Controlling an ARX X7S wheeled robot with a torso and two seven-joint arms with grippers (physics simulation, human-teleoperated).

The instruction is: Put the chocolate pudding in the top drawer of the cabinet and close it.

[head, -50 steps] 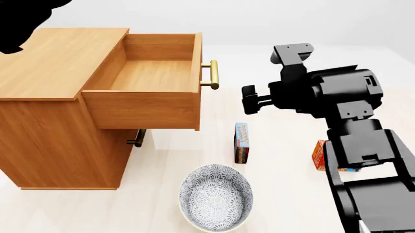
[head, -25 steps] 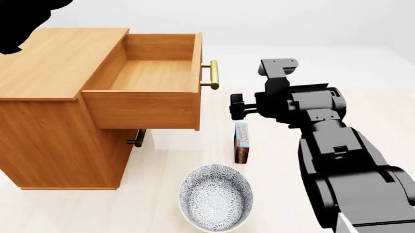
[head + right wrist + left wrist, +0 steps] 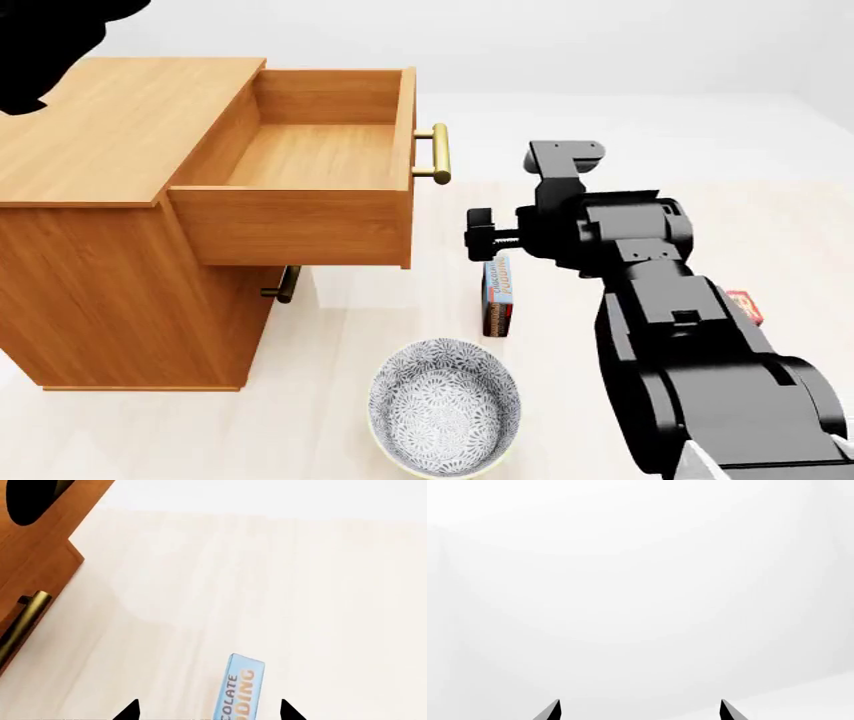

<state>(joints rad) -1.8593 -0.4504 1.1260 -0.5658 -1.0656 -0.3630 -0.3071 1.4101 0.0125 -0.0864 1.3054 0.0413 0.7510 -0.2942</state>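
The black left arm shows only as a dark shape cut off at the top corner of the head view, above the light-brown wooden cabinet [image 3: 94,150]. Its wrist camera sees nothing but plain white, with just the two dark tips of the left gripper [image 3: 639,711] poking in, set well apart, so those jaws are released.

The big black right arm hides much of the floor on its side. A small red box [image 3: 745,303] peeks out from behind it (too little shows to read it). The right gripper [image 3: 477,234] hangs just above the far end of the thin flat chocolate pudding box with the light blue edge [image 3: 497,293]. In the right wrist view the pudding box [image 3: 239,686] runs off the picture edge between two dark tips that stand apart, one on each side and not touching it, so these jaws are released too.

The pudding box stands on its thin edge on the floor, near the pulled-out wooden top drawer [image 3: 314,160] with its brass bar handle [image 3: 438,153]. The drawer is open wide. A lower brass handle [image 3: 280,287] is mostly hidden under it.

A round white patterned bowl [image 3: 443,406] sits near the pudding box, on the side closest to the robot, apart from it.

The pale wood-look floor [image 3: 374,300] is smooth, and the walls behind are plain white.
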